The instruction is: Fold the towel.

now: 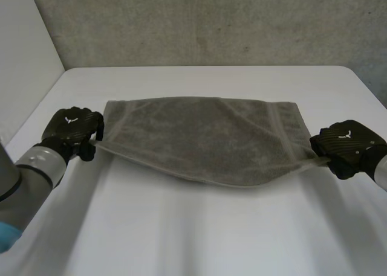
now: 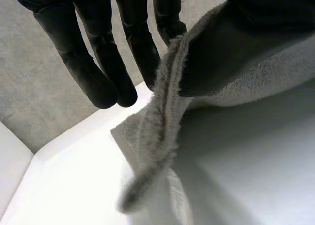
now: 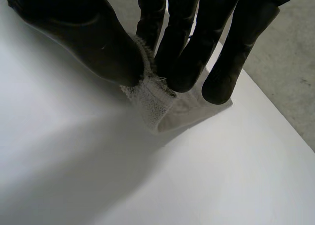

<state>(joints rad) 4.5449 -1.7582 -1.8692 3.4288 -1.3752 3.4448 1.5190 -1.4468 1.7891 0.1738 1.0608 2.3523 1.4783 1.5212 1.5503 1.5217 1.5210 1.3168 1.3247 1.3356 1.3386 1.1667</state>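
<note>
White tabletop (image 1: 193,240); towel (image 1: 205,137) soft, limp, sags between your left hand (image 1: 71,130) and right hand (image 1: 346,144), each pinching 1 corner.

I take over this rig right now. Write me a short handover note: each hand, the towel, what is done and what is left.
Left hand: shut on the towel, pinching its near left corner.
Right hand: shut on the near right corner.
Towel: stretched between the hands, far edge lying on the table, near edge sagging in the middle.
Done: both near corners gripped and lifted.
Left: probably carry the near edge over to the far edge, lay it down, let go.
</note>
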